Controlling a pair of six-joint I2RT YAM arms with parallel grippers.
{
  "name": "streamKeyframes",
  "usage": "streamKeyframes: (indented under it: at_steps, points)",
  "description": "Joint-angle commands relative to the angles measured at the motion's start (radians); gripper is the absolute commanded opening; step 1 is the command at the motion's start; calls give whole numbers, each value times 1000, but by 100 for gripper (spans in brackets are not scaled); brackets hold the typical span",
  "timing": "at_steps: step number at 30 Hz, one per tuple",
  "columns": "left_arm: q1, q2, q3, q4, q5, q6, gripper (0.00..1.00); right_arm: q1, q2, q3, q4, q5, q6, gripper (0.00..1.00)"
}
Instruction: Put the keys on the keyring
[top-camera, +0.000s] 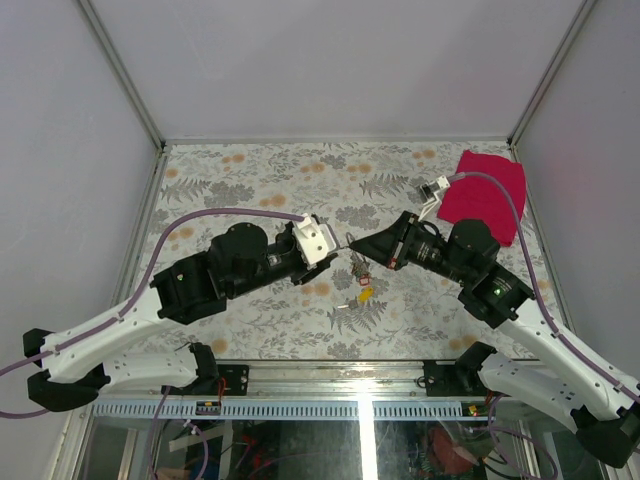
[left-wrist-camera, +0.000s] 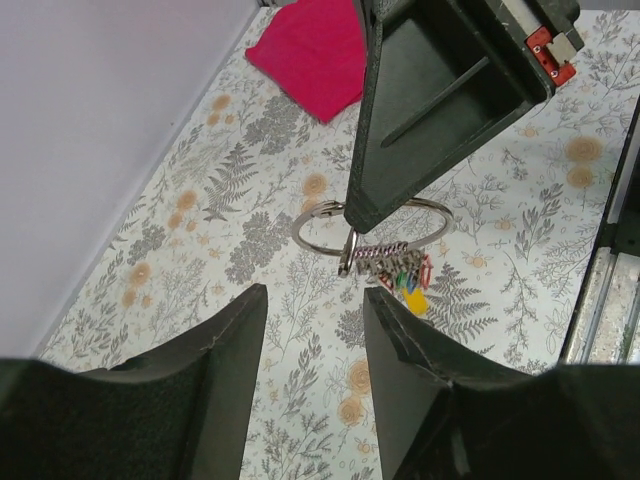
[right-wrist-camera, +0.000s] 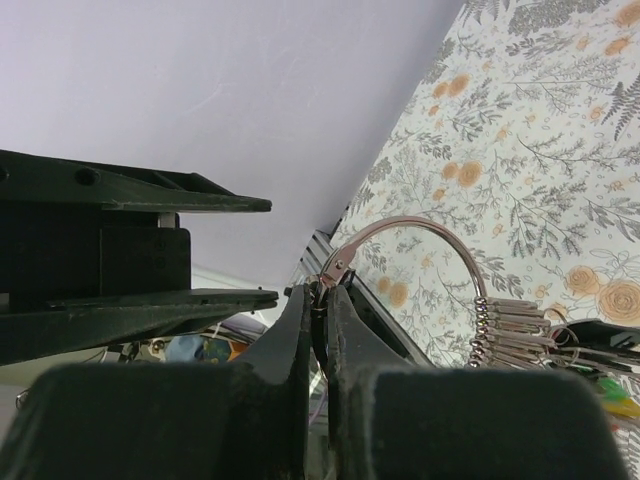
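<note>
Right wrist view, Obs 1 notes: right gripper (right-wrist-camera: 320, 295) is pinched fully closed on the keyring (right-wrist-camera: 420, 224), gripping it at the clasp end; the loop arcs up and away from the fingertips

Obs 2 asks: and the keys?

Obs 1: keys (right-wrist-camera: 503, 332) are threaded on the ring's far side, shafts packed in a tight row, coloured heads hanging below

Obs 2, from the left wrist view: agrees. Ring is held above the floral table (left-wrist-camera: 200, 190), roughly level. Red, green, blue and yellow heads are bunched under it; cannot tell whether they touch the table

Obs 1 asks: left gripper?

Obs 2: left gripper (left-wrist-camera: 315, 298) is partly open, fingers apart, nothing between them. It sits just short of the ring, not touching it

Obs 1, top external view: the two grippers point at each other, nearly tip to tip, near the table's centre, with the ring between them. Red cloth (top-camera: 490, 195) lies at the far right corner, well apart from both
</note>
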Motion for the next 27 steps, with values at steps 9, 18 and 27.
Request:
streamKeyframes:
  at_steps: [9, 18, 27]
  points:
    - [1, 6, -11, 119, 37, 26, 48, 10, -16, 43, 159, -36, 60, 0]
    - [0, 30, -4, 123, 47, 42, 45, 10, -20, 42, 177, -58, 78, 0]
    - [1, 45, 20, 121, 72, 50, 24, 10, -20, 39, 181, -66, 85, 0]
